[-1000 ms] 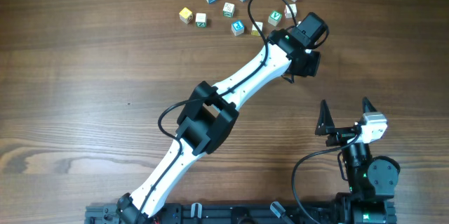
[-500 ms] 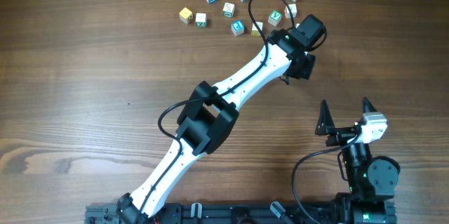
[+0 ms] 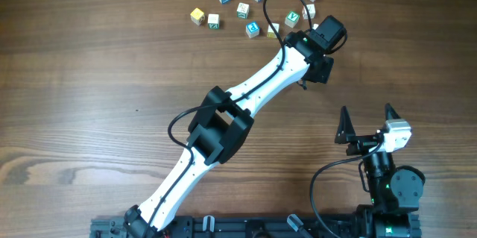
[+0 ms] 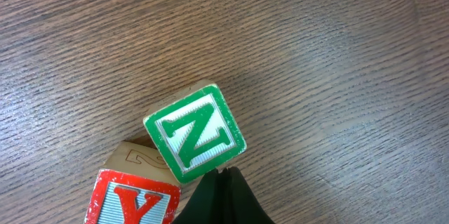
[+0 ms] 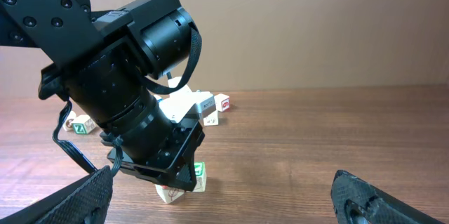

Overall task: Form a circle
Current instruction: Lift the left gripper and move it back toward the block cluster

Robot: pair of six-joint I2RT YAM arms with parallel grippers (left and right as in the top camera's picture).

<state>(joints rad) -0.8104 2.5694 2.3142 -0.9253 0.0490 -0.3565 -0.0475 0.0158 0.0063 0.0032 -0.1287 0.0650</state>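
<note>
Table: dark wood grain, lying under the left gripper.
Left arm: white and black, stretched diagonally out to the left gripper.
Right arm: folded at the near edge, well apart from the left gripper.
Right gripper: spread wide, holding nothing.
Left gripper: fingers pressed together, holding nothing.
Letter cubes: about 12, loose and spaced apart, just beyond the left gripper and off to its left.
Green Z cube: letter up, right at the left gripper's tip.
Red Y cube: against the Z cube, just beside the left gripper's tip.
</note>
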